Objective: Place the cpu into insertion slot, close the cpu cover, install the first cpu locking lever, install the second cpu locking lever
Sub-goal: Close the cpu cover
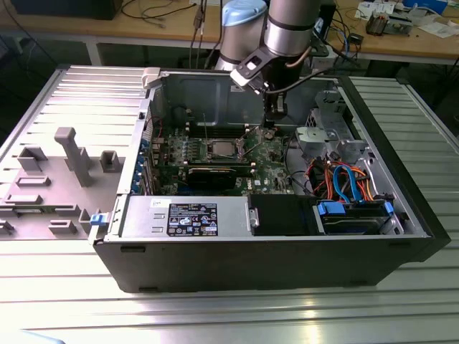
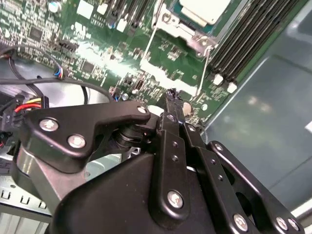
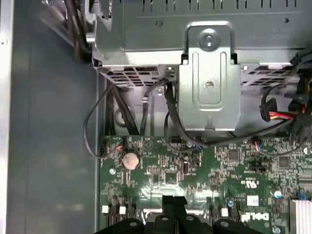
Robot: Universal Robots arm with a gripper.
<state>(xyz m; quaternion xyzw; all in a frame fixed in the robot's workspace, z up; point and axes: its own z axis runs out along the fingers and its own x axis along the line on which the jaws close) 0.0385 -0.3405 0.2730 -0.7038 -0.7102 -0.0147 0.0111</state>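
Note:
The cpu (image 2: 204, 10) shows its silver face inside the insertion slot on the green board, also seen in the exterior view (image 1: 224, 148); the slot's contact field is hidden under it. The cpu cover (image 2: 171, 27) lies as a metal frame around the chip. Two thin wire locking levers (image 2: 151, 46) (image 2: 205, 68) stick out from the socket, unlatched. My gripper (image 2: 171, 92) is shut with nothing in it and hovers over the board a little to the exterior view's right of the socket (image 1: 270, 127). Its black fingertips (image 3: 174, 201) point down at the board.
A metal drive cage (image 3: 209, 73) with cables stands beyond the board. Black memory slots (image 2: 243, 44) run beside the socket. A black graphics card (image 1: 211, 174) and the power supply (image 1: 186, 215) lie nearer the case front. A grey fixture plate (image 1: 72, 158) sits outside.

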